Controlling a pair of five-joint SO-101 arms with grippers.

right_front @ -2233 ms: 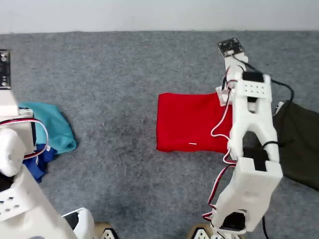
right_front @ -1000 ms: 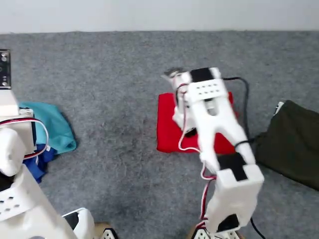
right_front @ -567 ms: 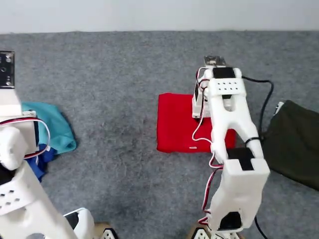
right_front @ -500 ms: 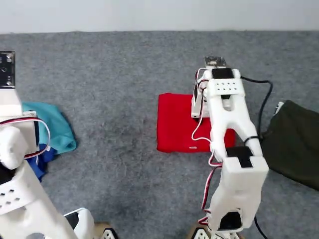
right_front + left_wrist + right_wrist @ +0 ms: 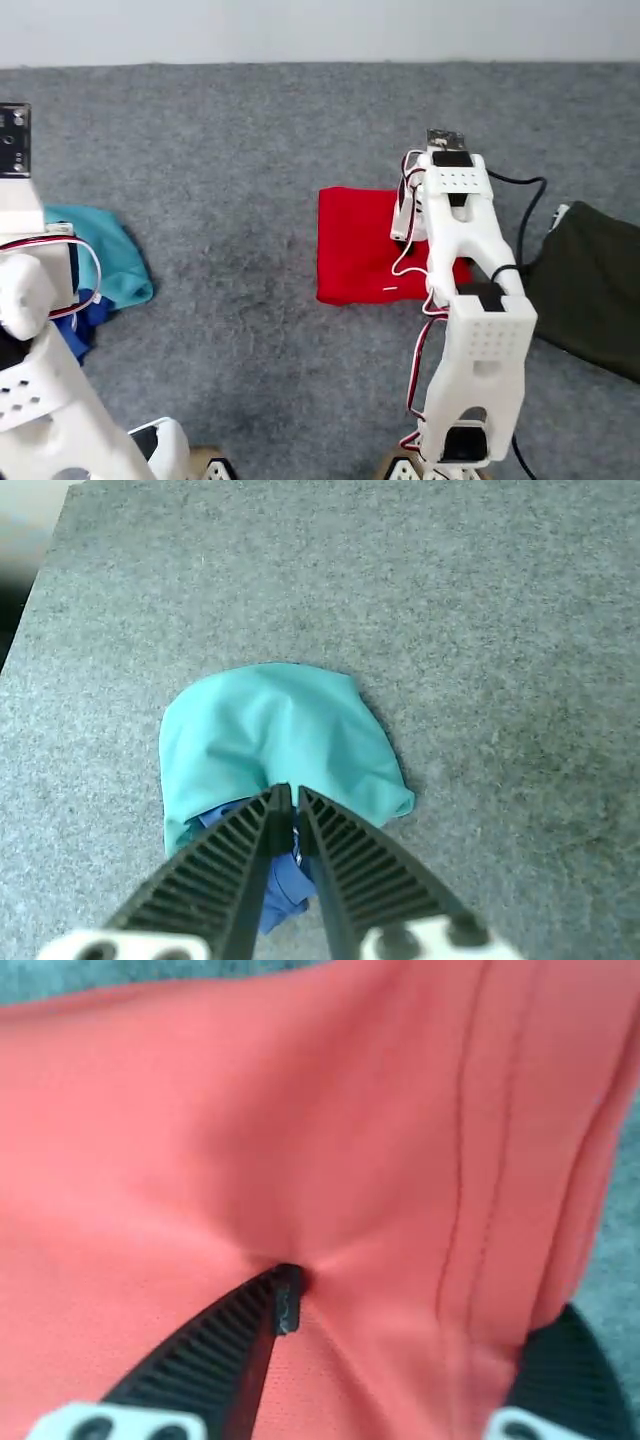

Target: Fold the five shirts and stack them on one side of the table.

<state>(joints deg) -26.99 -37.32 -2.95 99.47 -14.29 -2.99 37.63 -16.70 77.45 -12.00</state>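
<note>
Since the right gripper (image 5: 420, 1320) presses onto the red shirt (image 5: 355, 245), fingers (image 5: 230, 1360) spread astride its stitched edge, fabric lies directly beneath; right arm nearest.

Grey carpet surface (image 5: 230, 150), white wall (image 5: 300, 30) behind

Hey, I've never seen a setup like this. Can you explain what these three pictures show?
These are two small white robot arms at a grey table, each ending in a two-fingered gripper. The high view looks down from a fixed camera. The other two views come from cameras on the arms' wrists. The right arm is stretched out over a folded red shirt. Its wrist view shows the right gripper open, with one fingertip pressed into the red fabric. The left gripper is shut and empty, above a teal shirt that lies on a blue shirt. A dark shirt lies on the right side.
</note>
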